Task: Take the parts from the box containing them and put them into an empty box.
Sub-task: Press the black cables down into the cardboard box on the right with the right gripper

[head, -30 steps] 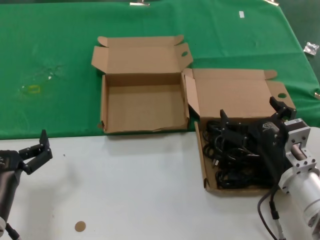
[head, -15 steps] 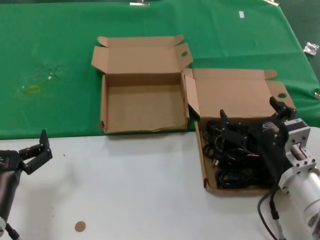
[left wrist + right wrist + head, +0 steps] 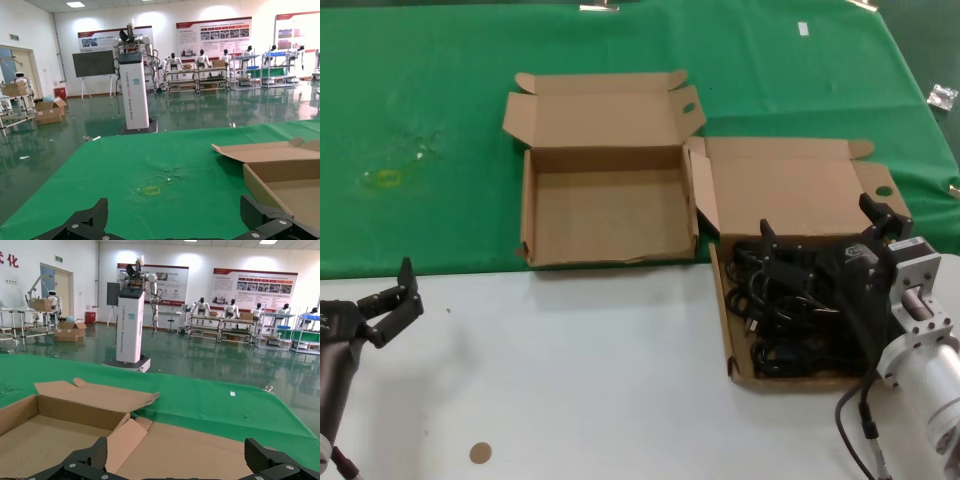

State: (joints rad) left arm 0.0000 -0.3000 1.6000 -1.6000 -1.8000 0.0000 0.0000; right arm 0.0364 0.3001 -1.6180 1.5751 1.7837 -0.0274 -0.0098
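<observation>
The parts (image 3: 775, 330), black power cords in loose loops, lie piled in the box containing them (image 3: 790, 185) at the right, whose lid flap has a round hole. My right gripper (image 3: 820, 224) hangs open just above the pile, nothing between its fingers. In the right wrist view that gripper (image 3: 177, 460) faces the box's raised lid (image 3: 210, 445). The empty box (image 3: 605, 215) stands open just left of it, with splayed notched flaps. My left gripper (image 3: 388, 292) waits open at the near left over the white table; in its wrist view (image 3: 175, 215) the empty box (image 3: 290, 175) shows off to one side.
A green cloth (image 3: 430, 90) covers the far half of the table; the near half is white (image 3: 580, 370). A small brown disc (image 3: 480, 453) lies near the front edge. A clear packet (image 3: 942, 97) sits at the far right. The two boxes touch at their corners.
</observation>
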